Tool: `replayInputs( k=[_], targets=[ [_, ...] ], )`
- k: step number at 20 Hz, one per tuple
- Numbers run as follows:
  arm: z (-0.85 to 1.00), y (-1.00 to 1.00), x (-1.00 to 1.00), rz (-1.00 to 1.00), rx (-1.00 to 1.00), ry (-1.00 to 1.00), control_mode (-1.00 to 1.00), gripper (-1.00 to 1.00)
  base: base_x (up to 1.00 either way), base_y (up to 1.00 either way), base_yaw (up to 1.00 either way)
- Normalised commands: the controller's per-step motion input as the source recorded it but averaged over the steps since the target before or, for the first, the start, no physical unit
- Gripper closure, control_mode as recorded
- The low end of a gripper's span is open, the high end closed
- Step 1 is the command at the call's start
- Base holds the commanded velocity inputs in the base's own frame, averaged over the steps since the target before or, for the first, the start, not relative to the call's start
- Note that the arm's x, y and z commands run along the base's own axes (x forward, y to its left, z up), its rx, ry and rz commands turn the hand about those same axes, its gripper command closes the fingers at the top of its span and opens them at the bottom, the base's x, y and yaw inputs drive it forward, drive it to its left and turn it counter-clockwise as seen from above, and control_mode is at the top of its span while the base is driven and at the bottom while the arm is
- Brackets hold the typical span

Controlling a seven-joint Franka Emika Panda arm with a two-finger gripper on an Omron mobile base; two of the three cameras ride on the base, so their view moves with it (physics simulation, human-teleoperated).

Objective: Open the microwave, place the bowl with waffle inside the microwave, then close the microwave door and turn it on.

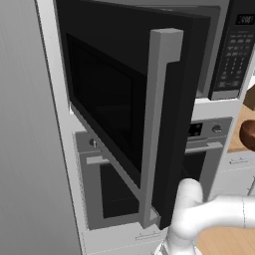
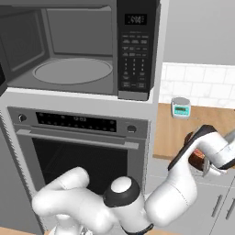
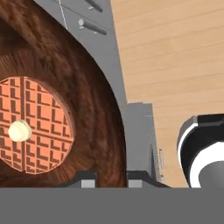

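We take the microwave (image 2: 78, 48) as our landmark. Its door (image 1: 124, 104) hangs wide open to the left of the cavity, the tall grey handle (image 1: 158, 124) on its free edge. Inside the cavity we see the round turntable (image 2: 72, 71), bare. At the right end of the microwave sits the black keypad strip (image 2: 134, 50) with its small display at the top. Directly below the microwave is the steel-fronted oven (image 2: 78, 147), its door closed.

Right of the microwave and lower down runs a wooden counter (image 2: 172, 133), with a small kitchen scale (image 2: 180, 108) standing near the tiled wall. Further right, at the counter's front edge, our arm reaches down to the dark brown wooden bowl (image 3: 94, 122), which holds a round waffle (image 3: 35, 124) with a pat of butter (image 3: 19, 130) on it. In the hand view, our gripper (image 3: 111, 177) straddles the bowl's rim, one fingertip (image 3: 85, 177) inside and the other outside, the jaws narrowed on the rim.
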Motion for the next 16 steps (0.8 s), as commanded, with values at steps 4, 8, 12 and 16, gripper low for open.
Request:
replayInputs(
  k=[4,8,12,16],
  targets=[
    [0.56,0.46,-1.00,0.02,0.01,-0.38,-1.00,1.00,0.00,0.00,0.00],
    [0.36,0.95,-1.00,0.07,0.00,-0.37,-1.00,1.00,0.00,0.00,0.00],
    [0.34,1.00,-1.00,0.10,-0.01,-0.27,-1.00,1.00,0.00,0.00,0.00],
    [0.45,1.00,-0.94,0.15,0.00,-0.21,-1.00,1.00,0.00,0.00,0.00]
  ],
)
